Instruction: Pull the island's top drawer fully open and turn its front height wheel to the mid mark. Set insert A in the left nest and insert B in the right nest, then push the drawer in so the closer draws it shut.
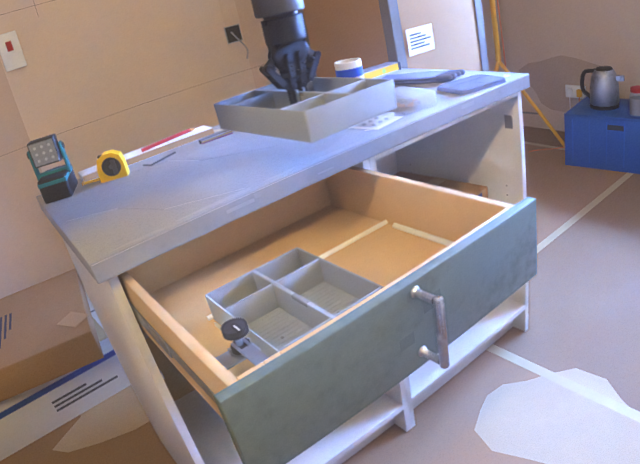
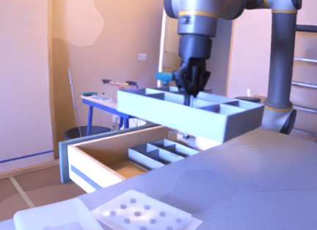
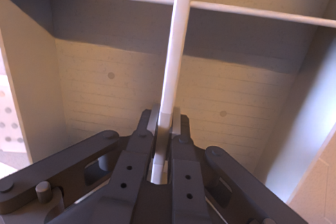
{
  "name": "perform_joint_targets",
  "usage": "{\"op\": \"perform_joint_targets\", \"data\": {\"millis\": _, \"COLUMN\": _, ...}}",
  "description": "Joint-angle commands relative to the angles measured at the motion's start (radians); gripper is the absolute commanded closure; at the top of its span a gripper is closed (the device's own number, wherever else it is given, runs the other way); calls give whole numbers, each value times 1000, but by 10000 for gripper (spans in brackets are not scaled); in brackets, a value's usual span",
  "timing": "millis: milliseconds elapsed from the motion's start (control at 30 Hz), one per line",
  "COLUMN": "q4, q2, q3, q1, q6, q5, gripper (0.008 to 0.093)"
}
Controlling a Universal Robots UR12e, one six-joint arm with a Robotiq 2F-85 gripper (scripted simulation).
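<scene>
Above the island's grey worktop, a grey divided insert tray (image 1: pixel 306 107) (image 2: pixel 189 110) hangs in the air, carried by my gripper (image 1: pixel 292 90) (image 2: pixel 188 96) (image 3: pixel 165 124), which is clamped on its middle divider wall (image 3: pixel 173 62). Below, the top drawer (image 1: pixel 331 273) (image 2: pixel 121 159) stands pulled out, green front (image 1: pixel 393 335) facing the room. Another grey insert (image 1: pixel 292 296) (image 2: pixel 159 151) with four compartments sits in the drawer's left nest. The right nest (image 1: pixel 385 250) shows bare wood. A small dark height wheel (image 1: pixel 235 329) sits at the drawer's front left corner.
Behind the carried tray stand a blue-banded cup (image 1: pixel 348 66) and flat dark pads (image 1: pixel 450 79). A tape measure (image 1: pixel 112 165) and a work light (image 1: pixel 49 167) sit at the worktop's left end. A dotted white sheet (image 2: pixel 141 212) lies near the edge.
</scene>
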Motion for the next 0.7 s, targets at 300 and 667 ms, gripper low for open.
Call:
{"op": "perform_joint_targets", "data": {"millis": 300, "q4": -6, "q2": -25, "q3": 27, "q1": -132, "q6": -115, "q5": 0, "gripper": 934}}
{"op": "perform_joint_targets", "data": {"millis": 667, "q4": -7, "q2": -30, "q3": 32, "q1": -224, "q6": -195, "q5": 0, "gripper": 934}}
